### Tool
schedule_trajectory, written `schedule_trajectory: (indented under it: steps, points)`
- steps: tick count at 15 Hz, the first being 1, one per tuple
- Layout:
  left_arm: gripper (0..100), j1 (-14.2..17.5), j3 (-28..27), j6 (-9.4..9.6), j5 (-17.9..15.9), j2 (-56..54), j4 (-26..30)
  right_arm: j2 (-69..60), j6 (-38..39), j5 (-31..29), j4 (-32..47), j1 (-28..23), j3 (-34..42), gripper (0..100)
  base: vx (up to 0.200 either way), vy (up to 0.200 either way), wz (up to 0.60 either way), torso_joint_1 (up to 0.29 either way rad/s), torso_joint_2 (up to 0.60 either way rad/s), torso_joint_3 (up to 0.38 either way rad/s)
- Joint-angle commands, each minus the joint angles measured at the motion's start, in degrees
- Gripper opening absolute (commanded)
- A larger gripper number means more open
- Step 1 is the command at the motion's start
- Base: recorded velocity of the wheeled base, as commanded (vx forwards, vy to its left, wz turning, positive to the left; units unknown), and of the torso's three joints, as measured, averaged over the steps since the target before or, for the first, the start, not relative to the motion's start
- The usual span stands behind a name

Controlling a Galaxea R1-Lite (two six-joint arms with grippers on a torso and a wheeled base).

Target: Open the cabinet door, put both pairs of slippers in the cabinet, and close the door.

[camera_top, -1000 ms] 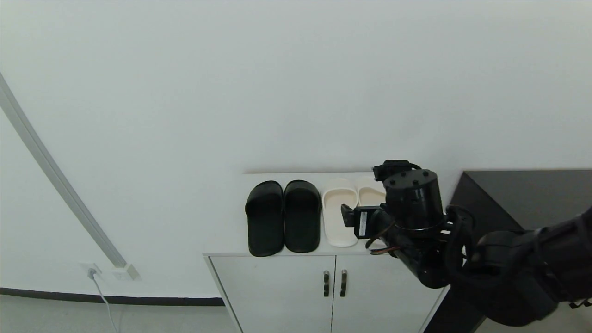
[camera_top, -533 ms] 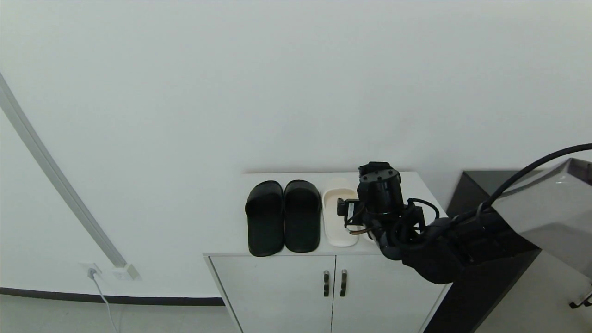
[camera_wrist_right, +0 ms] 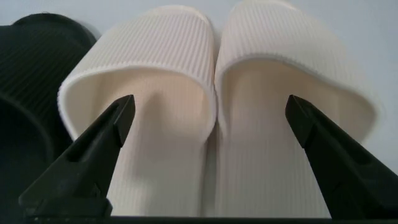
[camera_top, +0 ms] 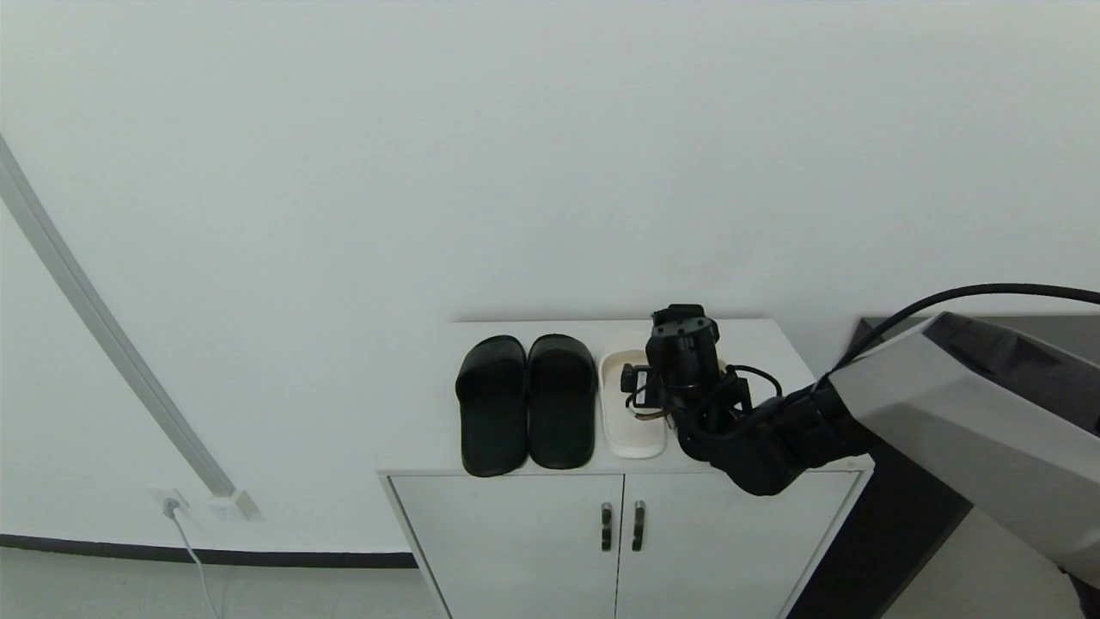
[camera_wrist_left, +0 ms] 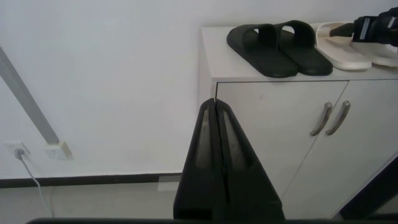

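lining up grab on white slippers (camera_wrist_right: 186, 74) on cabinet top (camera_top: 421, 451), beside black slippers (camera_top: 526, 404). right gripper (camera_wrist_right: 210, 109) spread wide, straddling both straps, holding nothing. left gripper (camera_wrist_left: 216, 112) clenched, empty, raised by cabinet side. doors (camera_top: 516, 550) shut. next likely: squeeze pair, lift; door not yet opened.

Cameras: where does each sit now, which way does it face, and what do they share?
Head view: on the head, looking forward and down at the cabinet, black slippers and cream slippers; right arm shows.
Left wrist view: raised, left of the cabinet, facing its closed doors; shut left gripper shows.
Right wrist view: over the cabinet top, facing the cream slippers; open right gripper shows.
Shared: cream slippers, in all three.
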Motion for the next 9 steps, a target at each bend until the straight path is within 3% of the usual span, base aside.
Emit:
schedule_trajectory:
  steps: [1,6,7,9]
  points:
    - [0,0.02,0.00,-0.02,-0.02,-0.01,0.00,2.10,-0.51,0.23,0.04,-0.99,-2.32,100,0.000,0.000,0.00,0.000,0.00,0.000]
    - [0,0.02,0.00,-0.02,-0.02,-0.01,0.00,3.15,-1.22,2.87,-0.58,-1.96,-3.55,100,0.000,0.000,0.00,0.000,0.00,0.000]
    - [0,0.02,0.00,-0.02,-0.02,-0.01,0.00,3.15,-1.48,2.95,-0.58,-2.14,-3.55,0,0.000,0.000,0.00,0.000,0.00,0.000]
    - [0,0.02,0.00,-0.02,-0.02,-0.01,0.00,3.24,-1.83,3.04,-0.66,-2.14,-3.64,0,0.000,0.000,0.00,0.000,0.00,0.000]
